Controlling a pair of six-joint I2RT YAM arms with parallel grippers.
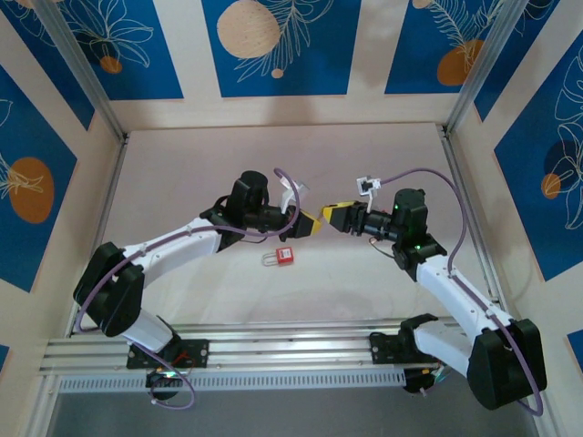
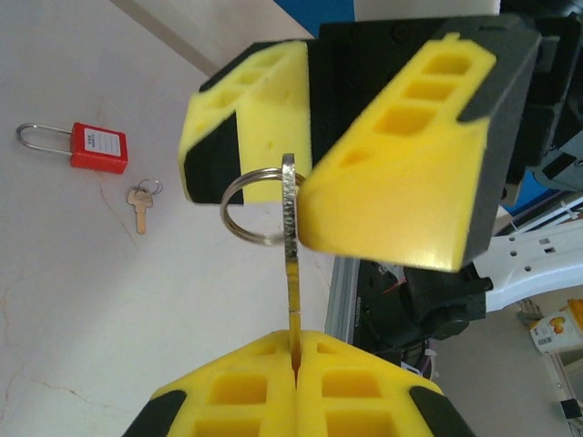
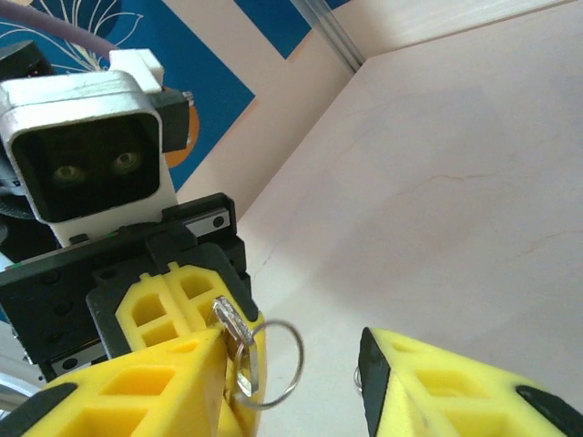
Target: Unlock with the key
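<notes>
Just beyond the red padlock (image 1: pixel 281 258), the left claw (image 2: pixel 294 344) clenches a ringed key (image 2: pixel 291 214); the right claw (image 3: pixel 296 360) gapes, released, around its head.

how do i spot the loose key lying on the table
On the pale tabletop, find the red plastic padlock with the steel shackle lying flat. Just beside its body lies a small brass-coloured key on a split ring. Unlike the metal key with a big ring pinched in the left tool, it lies loose, untouched.

Pale marbled tabletop (image 1: pixel 182 164), cream walls (image 1: pixel 366 55), blue floral panels (image 1: pixel 319 55), aluminium corner posts (image 1: pixel 82 73), even light
</notes>
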